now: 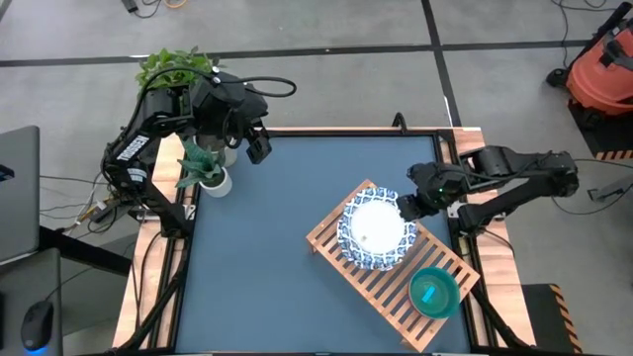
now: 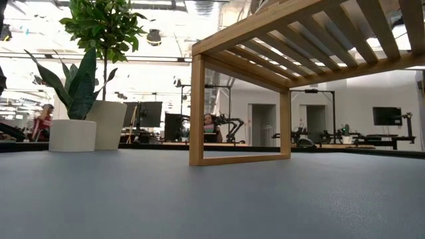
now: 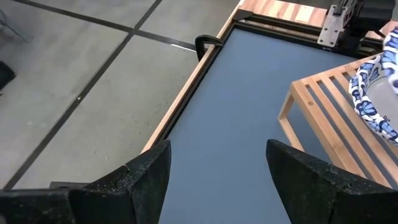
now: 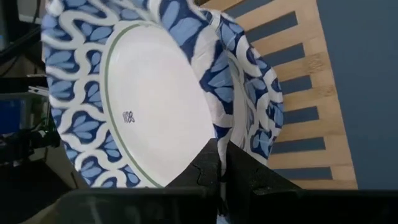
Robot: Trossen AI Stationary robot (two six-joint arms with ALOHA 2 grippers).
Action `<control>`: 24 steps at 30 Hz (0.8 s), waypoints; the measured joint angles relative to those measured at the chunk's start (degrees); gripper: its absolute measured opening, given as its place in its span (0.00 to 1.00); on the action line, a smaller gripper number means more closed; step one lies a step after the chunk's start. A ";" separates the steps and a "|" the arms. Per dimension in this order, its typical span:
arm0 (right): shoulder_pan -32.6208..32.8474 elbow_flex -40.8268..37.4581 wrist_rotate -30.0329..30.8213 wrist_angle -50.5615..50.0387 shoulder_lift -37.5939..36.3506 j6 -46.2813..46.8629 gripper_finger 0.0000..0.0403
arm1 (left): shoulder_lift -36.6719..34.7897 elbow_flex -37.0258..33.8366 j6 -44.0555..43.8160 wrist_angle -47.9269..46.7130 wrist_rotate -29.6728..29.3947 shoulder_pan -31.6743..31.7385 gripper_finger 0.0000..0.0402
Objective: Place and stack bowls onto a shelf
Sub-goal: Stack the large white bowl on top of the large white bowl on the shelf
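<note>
- From above, your shelf (image 1: 396, 265) sits at the table's right, its long axis diagonal; white bowls (image 1: 377, 231) are stacked on its far-left end, a teal bowl (image 1: 433, 293) on its near-right end.
- Right wrist: your right gripper (image 4: 222, 163) pinches the upper bowl's rim (image 4: 205, 134).
- Left wrist: your left gripper (image 3: 217, 163) is parted, empty, at the table's far left.

high: overhead | low: table-level | both share shelf (image 1: 396, 267)

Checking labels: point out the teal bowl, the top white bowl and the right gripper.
teal bowl (image 1: 433, 293), high view, its inside.
top white bowl (image 1: 379, 225), high view, its white centre.
right gripper (image 4: 221, 163), right wrist view, fingertips pinching that bowl's rim.
</note>
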 joint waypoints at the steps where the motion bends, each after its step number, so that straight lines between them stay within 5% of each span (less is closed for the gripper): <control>1: -0.22 0.00 -0.37 -0.04 0.00 -0.05 0.09 | 0.00 0.00 0.03 0.00 0.00 0.00 0.62; 13: -0.92 0.00 -4.53 0.23 2.21 -5.77 0.14 | 0.00 0.00 0.07 -0.05 0.40 0.00 0.62; 24: -1.49 0.00 -4.51 1.16 2.91 -8.42 0.34 | 0.00 0.00 0.07 -0.22 0.44 0.00 0.62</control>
